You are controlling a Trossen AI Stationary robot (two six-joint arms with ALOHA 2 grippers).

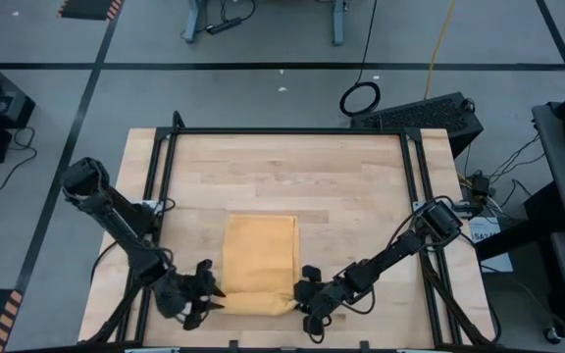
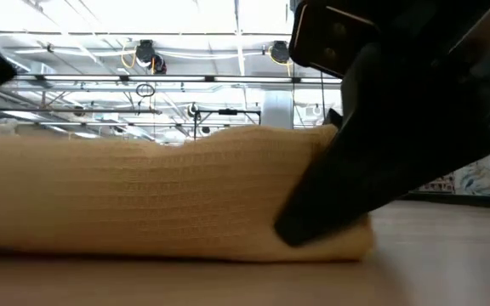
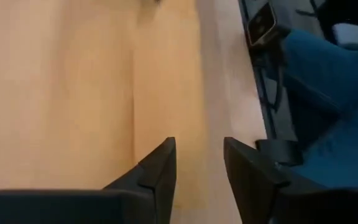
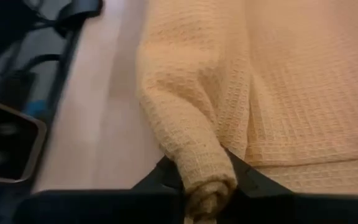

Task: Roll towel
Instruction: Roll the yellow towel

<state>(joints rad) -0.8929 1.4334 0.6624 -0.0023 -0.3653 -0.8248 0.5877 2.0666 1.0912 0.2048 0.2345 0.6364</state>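
The mustard-yellow towel (image 1: 259, 253) lies on the wooden table, its near end rolled into a thick roll (image 1: 258, 302) that runs left to right; the flat part stretches toward the far edge. In the low view the roll (image 2: 160, 195) rests on the tabletop. My right gripper (image 4: 204, 183) is at the roll's right end, shut on it. My left gripper (image 3: 197, 158) hovers just off the roll's left end (image 1: 209, 294), open, with part of the roll and bare wood showing between its fingers. My right gripper pinches the roll's right end (image 4: 207, 168) between its two fingers (image 4: 248, 177). It comes slanting down from the table's near right. The bunched cloth stands up between the fingers, several layers thick. The rest of the roll lies on the table.
Black frame rails run along the table's left side (image 1: 157, 196) and right side (image 1: 418, 196). Bare wood (image 1: 282, 167) stretches beyond the towel toward the far edge. A dark keyboard-like box (image 1: 430, 113) sits off the far right corner.
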